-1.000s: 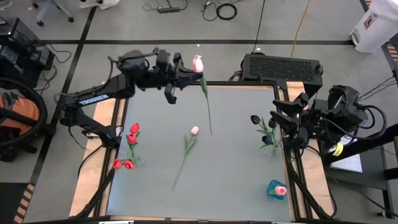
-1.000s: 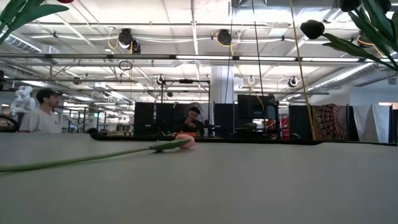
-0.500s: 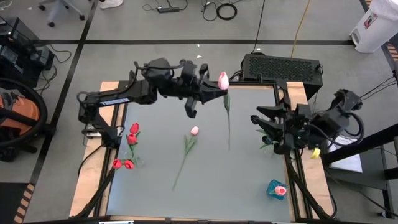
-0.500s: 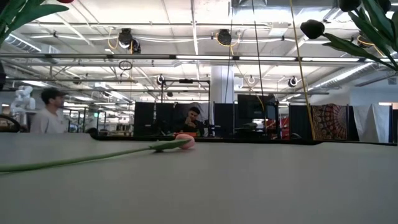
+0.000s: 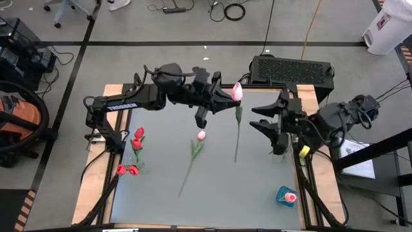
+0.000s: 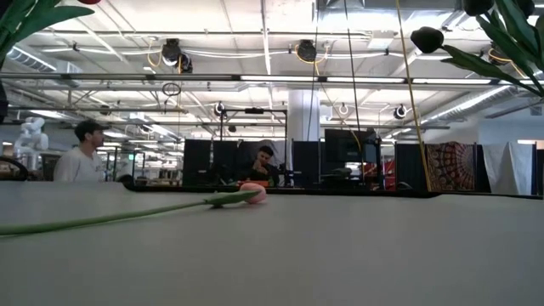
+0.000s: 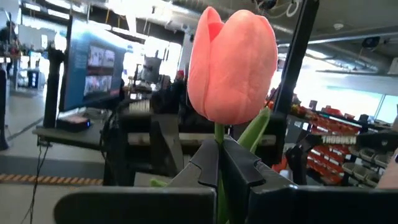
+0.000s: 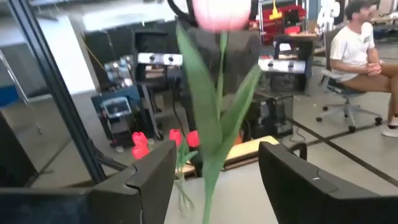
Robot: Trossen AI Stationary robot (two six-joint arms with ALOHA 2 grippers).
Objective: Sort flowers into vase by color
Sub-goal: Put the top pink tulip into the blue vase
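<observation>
1. Two arms meet at upper centre of the high view: the left gripper (image 5: pixel 222 102) is clamped on the stem of a pink artificial tulip (image 5: pixel 236 91), its stem hanging over the grey table (image 5: pixel 167 193).
2. To its right, the right gripper (image 5: pixel 267 119) stands wide apart and empty, beside that stem.
3. A clean handover, I judge, needs the stem centred between the right fingers before they close, and the left releasing only afterwards.
4. Each wrist view shows the stem between its fingers (image 8: pixel 140 183); only the low view shows a second pink tulip (image 6: pixel 252 193) lying flat.
</observation>
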